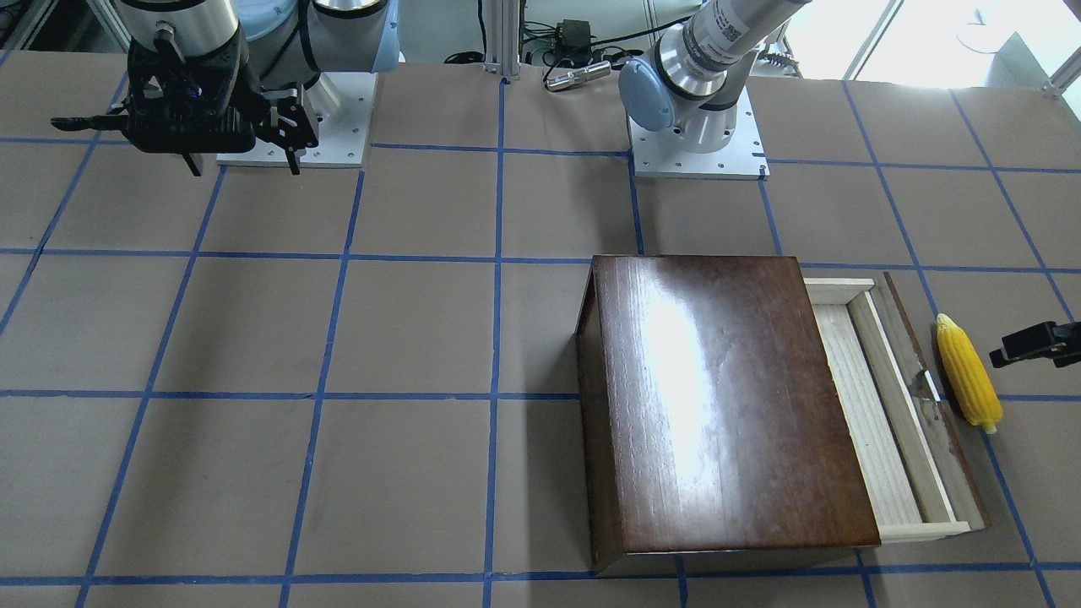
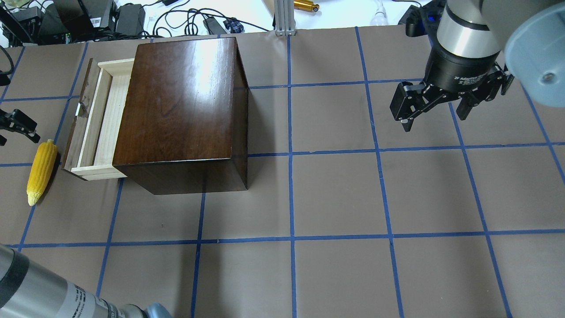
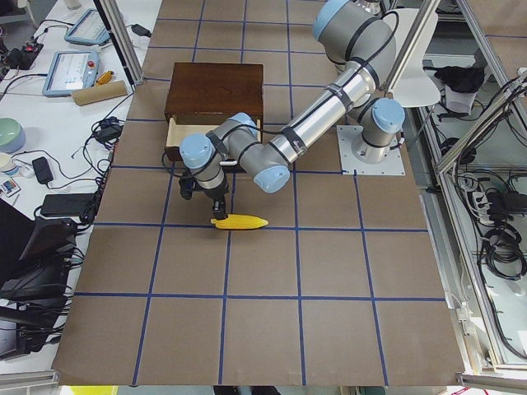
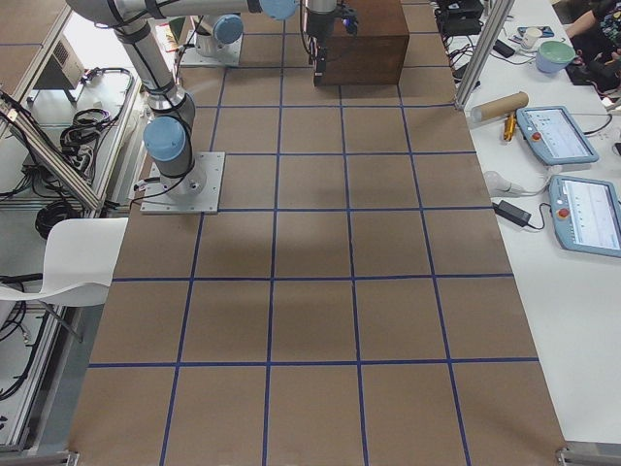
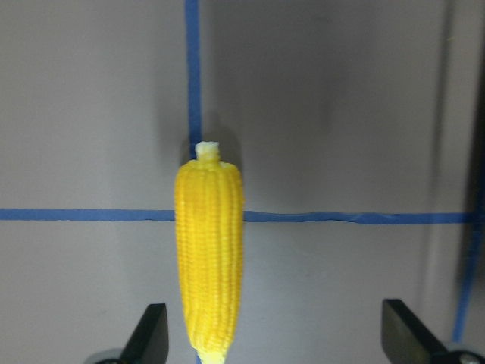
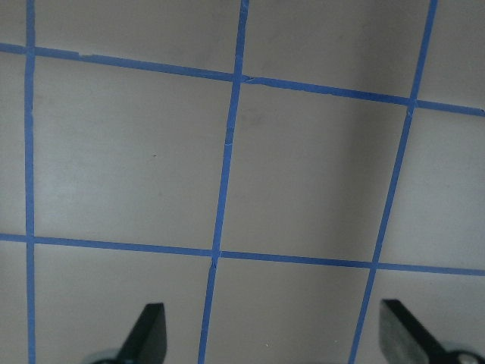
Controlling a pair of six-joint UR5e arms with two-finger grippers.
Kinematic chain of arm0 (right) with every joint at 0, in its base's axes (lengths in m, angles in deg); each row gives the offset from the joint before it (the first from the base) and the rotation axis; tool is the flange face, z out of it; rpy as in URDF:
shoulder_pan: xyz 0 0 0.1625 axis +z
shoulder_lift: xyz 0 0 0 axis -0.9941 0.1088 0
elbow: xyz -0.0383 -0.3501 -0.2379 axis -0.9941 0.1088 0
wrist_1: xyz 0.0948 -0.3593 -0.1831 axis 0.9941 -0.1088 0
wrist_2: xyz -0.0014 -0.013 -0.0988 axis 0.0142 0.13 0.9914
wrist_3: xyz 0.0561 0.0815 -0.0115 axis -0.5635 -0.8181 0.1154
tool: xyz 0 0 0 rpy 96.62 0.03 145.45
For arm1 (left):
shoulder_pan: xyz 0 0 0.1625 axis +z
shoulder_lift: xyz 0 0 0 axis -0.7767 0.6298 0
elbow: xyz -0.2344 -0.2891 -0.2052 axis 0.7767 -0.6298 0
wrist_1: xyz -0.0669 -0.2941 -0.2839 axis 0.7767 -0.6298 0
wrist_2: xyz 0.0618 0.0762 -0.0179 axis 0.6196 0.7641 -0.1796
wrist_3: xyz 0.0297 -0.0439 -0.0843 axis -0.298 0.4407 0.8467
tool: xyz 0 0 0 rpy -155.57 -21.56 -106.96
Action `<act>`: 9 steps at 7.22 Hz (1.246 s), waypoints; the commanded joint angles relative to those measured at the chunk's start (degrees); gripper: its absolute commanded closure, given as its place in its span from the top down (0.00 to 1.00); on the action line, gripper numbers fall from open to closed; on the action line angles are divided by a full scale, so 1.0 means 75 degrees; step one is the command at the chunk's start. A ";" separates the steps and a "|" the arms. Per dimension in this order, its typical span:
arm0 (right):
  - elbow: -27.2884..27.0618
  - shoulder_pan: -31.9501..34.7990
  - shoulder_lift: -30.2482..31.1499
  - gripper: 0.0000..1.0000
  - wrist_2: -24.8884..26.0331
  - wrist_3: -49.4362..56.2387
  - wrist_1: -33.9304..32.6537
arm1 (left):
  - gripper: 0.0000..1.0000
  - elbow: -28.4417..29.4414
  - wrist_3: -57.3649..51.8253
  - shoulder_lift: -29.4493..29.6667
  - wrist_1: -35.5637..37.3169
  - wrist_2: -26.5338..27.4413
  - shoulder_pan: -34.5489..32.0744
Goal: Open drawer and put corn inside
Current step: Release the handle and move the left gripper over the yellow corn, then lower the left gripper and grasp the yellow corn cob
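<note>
On the table (image 2: 335, 198), the box (image 2: 181, 101) is seen with the drawer (image 2: 106, 119) pulled partly out for loading. The corn (image 2: 42, 170) is laid just beside its front panel. The left tool (image 5: 276, 337) is held open over it for grasping; the right tool (image 2: 435, 117) is parked open, well apart.

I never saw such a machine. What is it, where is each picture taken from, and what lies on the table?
Two robot arms stand at one table, each with a two-finger gripper. Four pictures come from fixed cameras: opposite the robot, behind it, and at each table end. Two come from cameras on the wrists. On the table stands a dark wooden box, its drawer partly out; a yellow toy corn lies beside the drawer. The left gripper is open, close to the corn; the right gripper is open, far from both. Nothing is held.
</note>
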 commanded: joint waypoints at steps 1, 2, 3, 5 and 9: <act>0.0000 0.0000 0.0000 1.00 0.0000 0.0000 -0.0001 | 1.00 -0.0602 -0.0106 0.0267 0.0915 0.0098 0.0143; 0.0000 0.0000 0.0000 1.00 0.0000 0.0000 -0.0001 | 1.00 -0.1035 -0.0362 0.0349 0.1664 0.0086 0.0190; 0.0000 0.0000 0.0000 1.00 0.0000 0.0000 -0.0001 | 1.00 -0.1213 -0.0376 0.0431 0.1915 0.0063 0.0260; 0.0000 0.0000 -0.0011 1.00 0.0000 0.0000 -0.0001 | 1.00 -0.1203 -0.0493 0.0607 0.1917 -0.0277 0.0284; 0.0000 0.0000 0.0000 1.00 0.0000 0.0000 -0.0001 | 0.31 -0.1191 -0.0740 0.0619 0.1906 -0.0219 0.0284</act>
